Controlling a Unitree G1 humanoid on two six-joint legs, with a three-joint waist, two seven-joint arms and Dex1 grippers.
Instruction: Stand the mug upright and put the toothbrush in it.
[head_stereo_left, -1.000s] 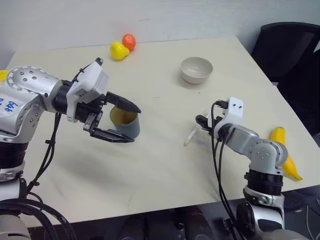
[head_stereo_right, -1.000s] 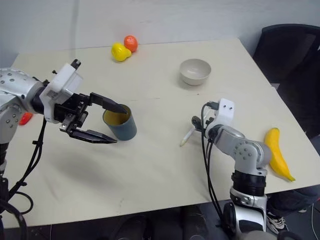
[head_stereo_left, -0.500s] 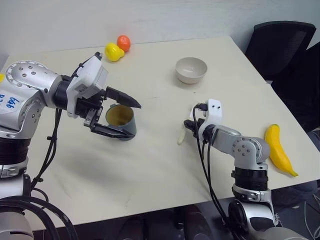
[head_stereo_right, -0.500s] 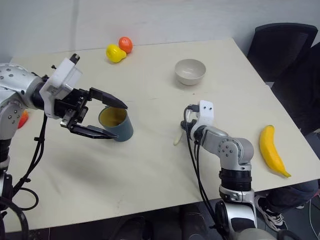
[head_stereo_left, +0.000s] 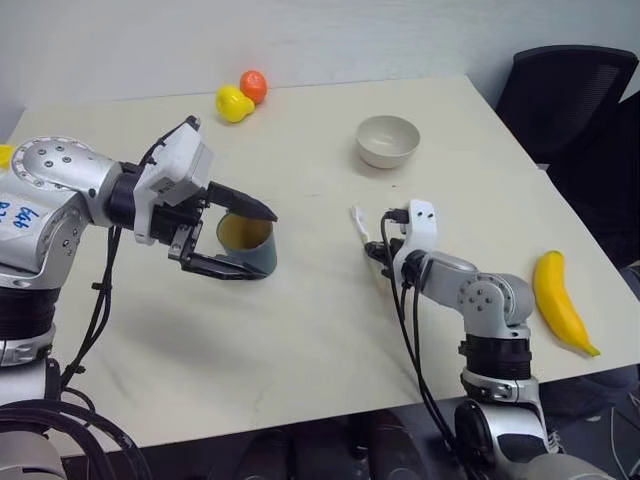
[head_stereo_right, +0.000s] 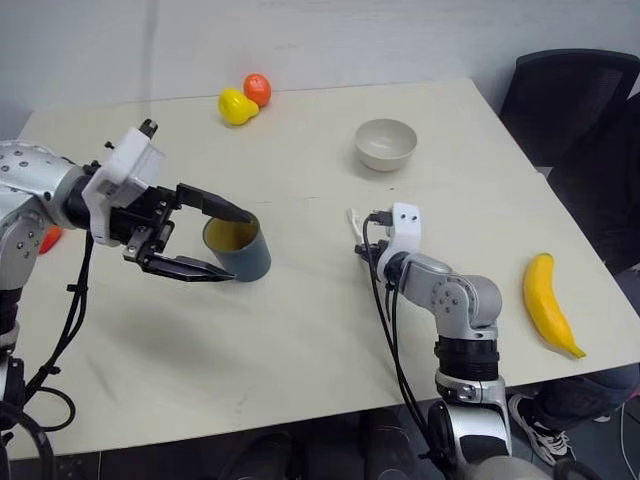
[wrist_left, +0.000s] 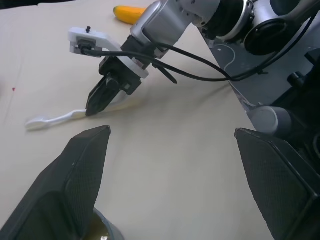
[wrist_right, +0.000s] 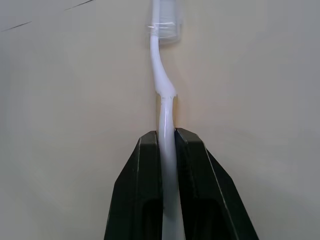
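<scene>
Right wrist view shows the right gripper (wrist_right: 167, 137) with jaws clamped on the toothbrush (wrist_right: 165, 107) handle, low over the counter (head_stereo_left: 300, 320). The mug (head_stereo_left: 247, 243) stands upright (left gripper (head_stereo_left: 245, 240) jaws spread near it). Lift clear, then tip the brush vertical before lowering it in.

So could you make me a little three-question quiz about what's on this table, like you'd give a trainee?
1. True or false: the mug stands upright.
2. What does the right gripper hold? A) banana B) toothbrush C) bowl
3. Fill in: the left gripper is ____, its fingers near the mug.

Key:
1. True; its open mouth faces up.
2. B; the toothbrush is pinched by its handle, while the banana and bowl lie apart.
3. Open.
</scene>
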